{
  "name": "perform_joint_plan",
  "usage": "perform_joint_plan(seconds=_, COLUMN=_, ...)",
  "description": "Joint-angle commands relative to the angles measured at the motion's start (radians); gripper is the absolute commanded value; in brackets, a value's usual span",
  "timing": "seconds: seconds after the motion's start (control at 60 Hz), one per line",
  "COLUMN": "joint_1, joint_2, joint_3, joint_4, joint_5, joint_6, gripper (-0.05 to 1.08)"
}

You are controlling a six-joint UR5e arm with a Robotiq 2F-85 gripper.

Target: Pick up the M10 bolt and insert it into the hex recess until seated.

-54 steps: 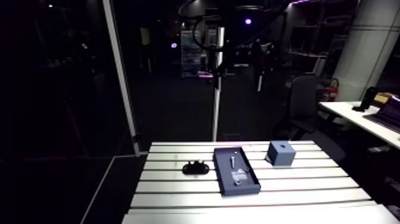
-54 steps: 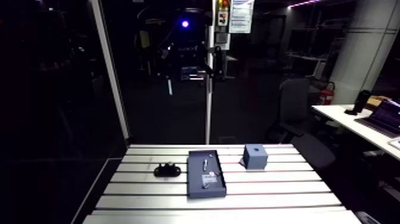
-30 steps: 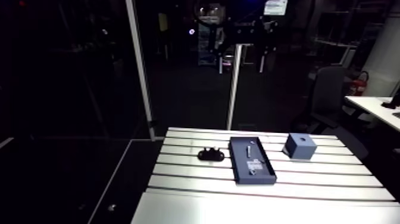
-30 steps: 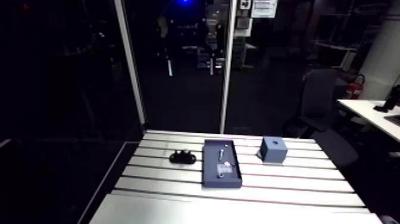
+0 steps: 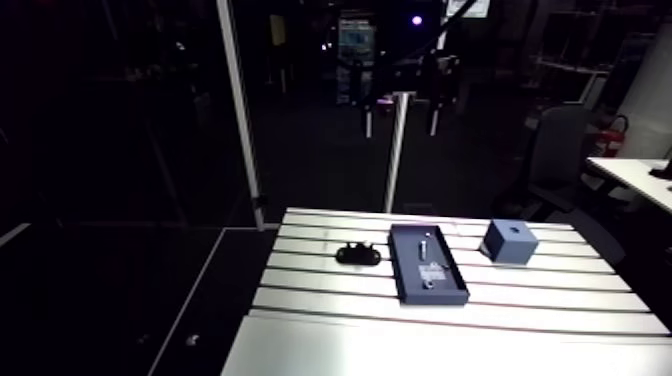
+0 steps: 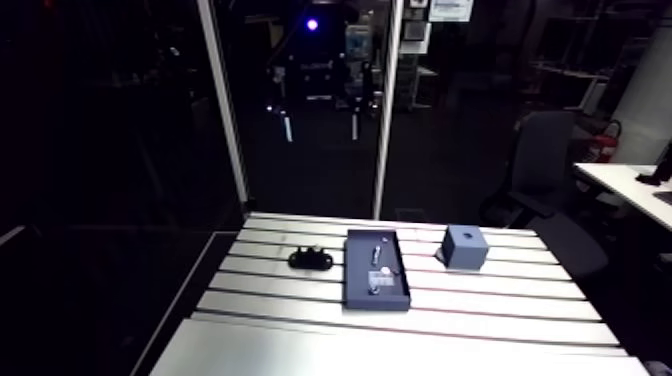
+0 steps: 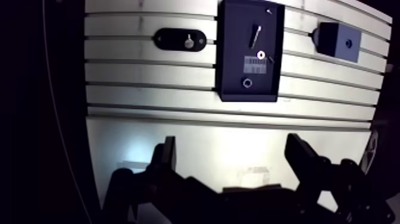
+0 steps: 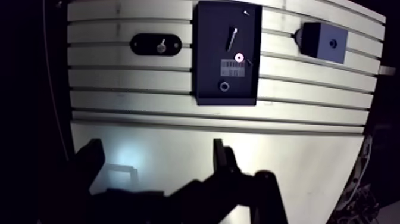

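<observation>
Black oval fixture (image 7: 180, 40) sits left of the dark tray (image 7: 231, 36). Inside the tray the bolt (image 7: 256, 37) lies flat beside a washer (image 7: 261, 54). A blue block (image 7: 333, 39) stands right of the tray. The gripper (image 7: 232, 143), spread and empty, is well short of the tray and might snag that washer.

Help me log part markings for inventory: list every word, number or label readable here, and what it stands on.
White label on the floor of the dark tray: striped print like a barcode, too blurred to read.
Blue block: no marking visible.
No other text shows on the work surface.
</observation>
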Motion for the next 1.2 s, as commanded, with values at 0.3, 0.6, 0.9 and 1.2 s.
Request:
perform_joint_plan(seconds=0.3, joint_1=0.001, joint_2=0.018, joint_3=0.224, joint_4=-0.376, joint_5=0.027, joint_6=0.000, gripper=0.01)
perform_joint_plan(seconds=0.6, joint_1=0.000, joint_2=0.045, joint_3=0.273, joint_4=-0.458, joint_5=0.070, joint_6=0.006, gripper=0.01)
perform_joint_plan(seconds=0.9, joint_1=-0.002, joint_2=0.081, joint_3=0.296, joint_4=-0.518, joint_5=0.068, joint_6=0.010, gripper=0.02)
perform_joint_plan(seconds=1.2, joint_1=0.000, joint_2=0.113, joint_3=0.314, joint_4=-0.563, joint_5=0.068, joint_6=0.015, gripper=0.17)
